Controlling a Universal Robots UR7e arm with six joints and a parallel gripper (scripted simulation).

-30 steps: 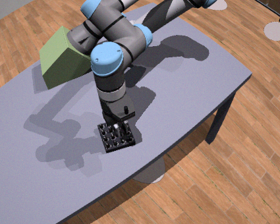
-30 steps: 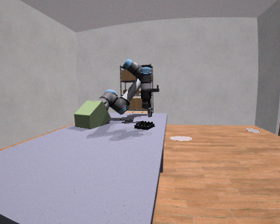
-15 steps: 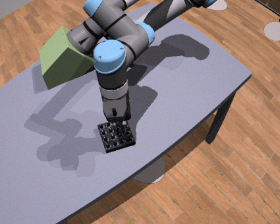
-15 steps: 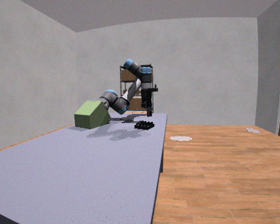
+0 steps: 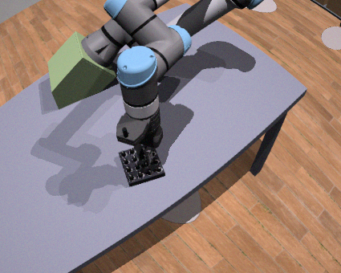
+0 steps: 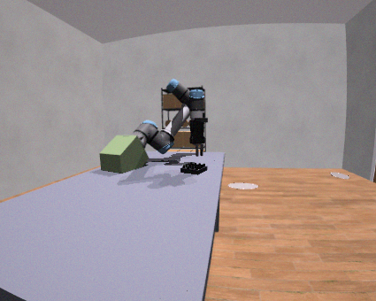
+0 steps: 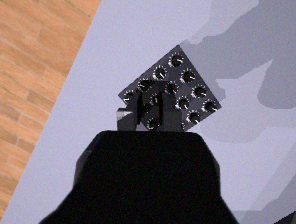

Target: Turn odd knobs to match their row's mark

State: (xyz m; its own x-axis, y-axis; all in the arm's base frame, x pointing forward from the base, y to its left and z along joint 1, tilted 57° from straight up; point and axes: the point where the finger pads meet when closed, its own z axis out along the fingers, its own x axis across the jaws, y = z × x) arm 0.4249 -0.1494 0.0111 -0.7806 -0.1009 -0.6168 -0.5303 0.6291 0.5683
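Hovering partly open and gripping nothing: gripper (image 6: 199,153), fingers pointing down, clear of the knobs. Directly beneath it, standing flat on the grey table (image 5: 237,100) near the edge: knob box (image 5: 143,170). Beyond the gripper, farther along the table: green block (image 5: 75,76).

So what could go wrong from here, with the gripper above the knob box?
The knobs stand close on the knob box; the partly open gripper hovering above could nudge a neighbour when descending. The box sits near the edge of the table; a sideways push might slide it.
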